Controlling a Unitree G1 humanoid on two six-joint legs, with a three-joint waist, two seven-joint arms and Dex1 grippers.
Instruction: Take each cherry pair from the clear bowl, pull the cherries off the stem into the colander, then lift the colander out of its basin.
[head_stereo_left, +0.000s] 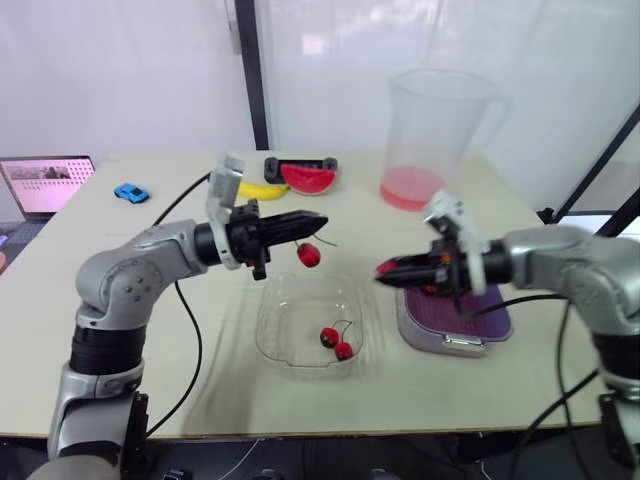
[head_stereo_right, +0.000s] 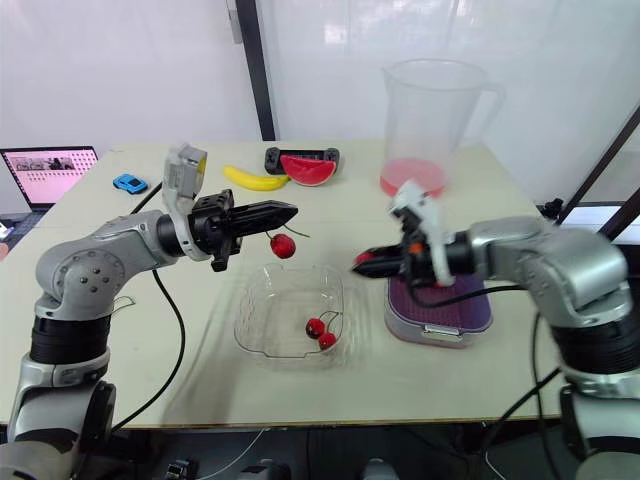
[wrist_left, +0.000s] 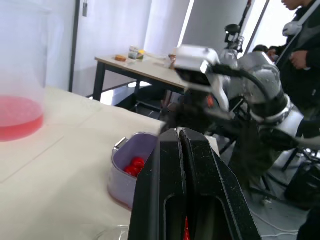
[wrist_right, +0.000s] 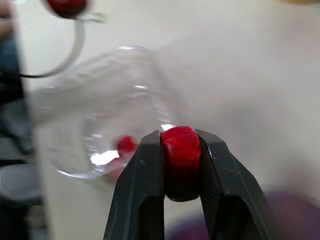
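My left pincer (head_stereo_left: 317, 221) pinches the stem (head_stereo_right: 298, 234), a cherry (head_stereo_left: 309, 255) dangling; my right pincer (head_stereo_left: 384, 269) grips the other cherry (wrist_right: 181, 159), bound for the colander (head_stereo_left: 495, 312).

No word, number or brand could be read anywhere in the room from where I stood. The nearest thing to writing was on the laptop (head_stereo_left: 45, 185) at the far left edge of the worktop (head_stereo_left: 450, 390). Its lit screen showed a pale page with a band of small pinkish pictures across the top, but it was too small and too far off to make out a single letter.
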